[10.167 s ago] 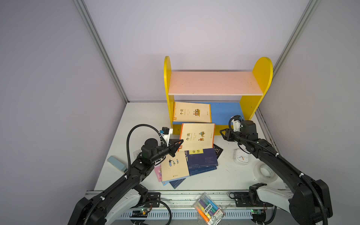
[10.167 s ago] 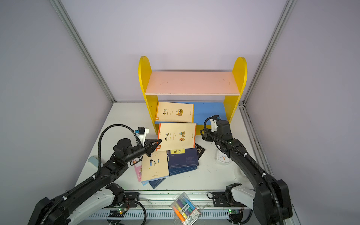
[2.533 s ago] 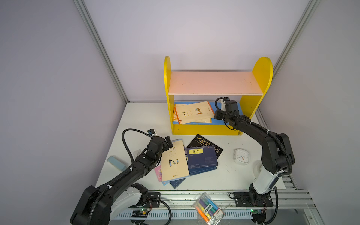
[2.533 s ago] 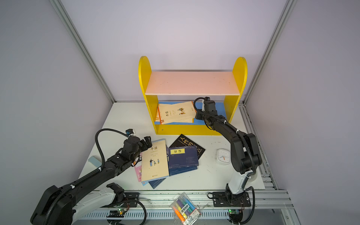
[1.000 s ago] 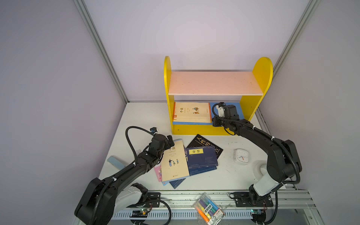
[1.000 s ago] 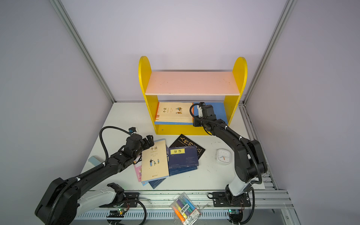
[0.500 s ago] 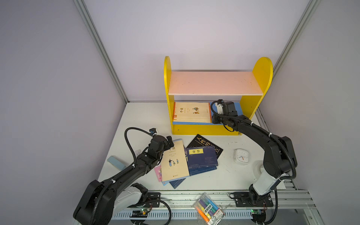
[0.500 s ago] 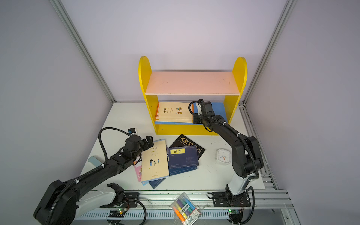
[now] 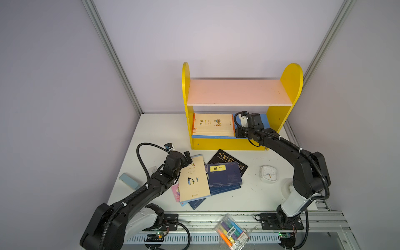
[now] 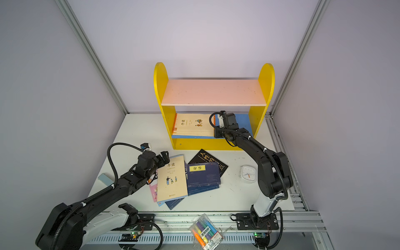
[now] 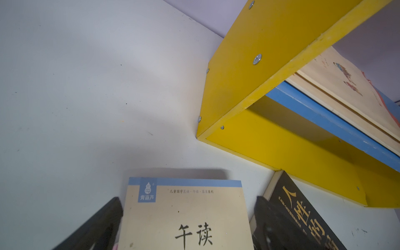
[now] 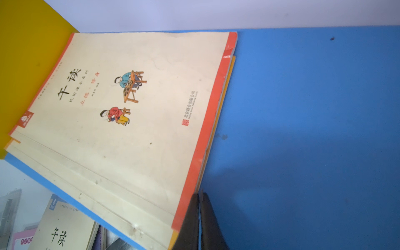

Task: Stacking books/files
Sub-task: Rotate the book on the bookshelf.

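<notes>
- In both top views, two shelved cream books (image 9: 213, 125) lay flat as a short stack on the blue lower shelf (image 10: 244, 121) of the yellow bookshelf (image 9: 225, 144), tight against its side panel. The right gripper (image 9: 236, 133) sat at the stack's free edge. The left gripper (image 9: 187, 159) reached the far end of a third cream book (image 9: 193, 179). That book topped the loose pile on the bench (image 9: 155, 129), over navy books (image 9: 224, 174), a black book (image 9: 227, 158) and a pink book (image 9: 175, 191).
- In the left wrist view, the fingers (image 11: 97, 227) stood spread wide on either side of the cream book's top edge, gripping nothing. They were probably lined up on this book because it lay uppermost.
- In the right wrist view, the jaws were pressed together and empty, their tips touching the red-edged corner of the upper shelved book. The lower book's orange edge peeked out slightly. Closed jaws make a blunt pusher, so the gripper was likely squaring the stack against the panel.
</notes>
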Motion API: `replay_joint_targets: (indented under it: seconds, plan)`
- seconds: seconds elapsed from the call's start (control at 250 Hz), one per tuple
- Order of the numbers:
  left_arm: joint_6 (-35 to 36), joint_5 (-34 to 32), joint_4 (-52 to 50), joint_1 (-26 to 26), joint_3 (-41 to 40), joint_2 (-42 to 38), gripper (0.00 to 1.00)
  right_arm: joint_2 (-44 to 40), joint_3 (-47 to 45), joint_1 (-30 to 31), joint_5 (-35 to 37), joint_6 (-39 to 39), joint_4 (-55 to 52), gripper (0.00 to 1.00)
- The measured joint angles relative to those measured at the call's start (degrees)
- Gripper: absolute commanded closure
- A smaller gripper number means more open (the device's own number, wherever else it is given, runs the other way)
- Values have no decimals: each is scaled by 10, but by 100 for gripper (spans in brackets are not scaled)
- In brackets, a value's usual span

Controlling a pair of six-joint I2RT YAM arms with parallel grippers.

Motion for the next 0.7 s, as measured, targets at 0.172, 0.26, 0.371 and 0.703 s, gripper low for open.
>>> replay_joint_targets:
  seconds: [0.172, 0.26, 0.371, 0.703]
  plan:
    - [0, 0, 0, 0, -2, 2, 2, -7, -4, 5, 6, 0, -2, 92]
    - [-1, 0, 0, 1, -5, 0, 2, -10, -6, 8, 11, 0, -6, 92]
    - [-3, 0, 0, 2, -8, -6, 2, -13, -8, 13, 21, 0, -11, 91]
    - [-4, 1, 0, 5, -15, -15, 2, -12, -2, 17, 51, -6, -29, 80]
